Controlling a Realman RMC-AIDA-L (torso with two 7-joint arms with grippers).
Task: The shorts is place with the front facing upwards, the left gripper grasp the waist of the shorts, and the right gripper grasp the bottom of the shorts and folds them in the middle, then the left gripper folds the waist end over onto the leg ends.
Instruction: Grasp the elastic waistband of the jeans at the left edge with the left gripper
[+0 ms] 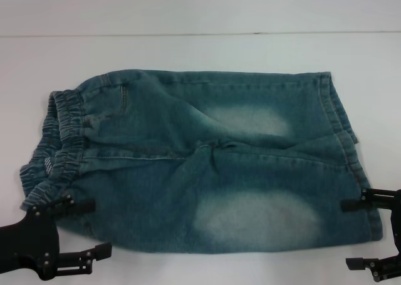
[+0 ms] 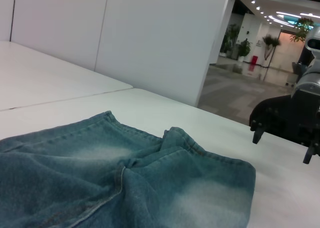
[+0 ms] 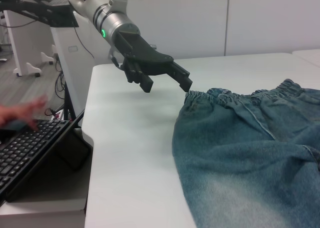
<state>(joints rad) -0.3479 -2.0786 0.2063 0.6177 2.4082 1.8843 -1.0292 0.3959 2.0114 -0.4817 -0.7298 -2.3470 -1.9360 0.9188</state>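
The shorts (image 1: pixel 200 163) are lying flat on the white table (image 1: pixel 188 50), waist (image 1: pixel 56 141) toward the robot's left, leg ends (image 1: pixel 351 153) toward its right. The left gripper (image 1: pixel 80 230) is hanging at the near waist corner, jaws spread wide, gripping nothing; its upper finger is reaching over the band's edge. The right gripper (image 1: pixel 353 233) is sitting at the near leg hem, equally wide open and empty. Judgement: both are hovering in place, not yet grasping. Each should be taking the full hem thickness, closing together, so the fold runs straight.
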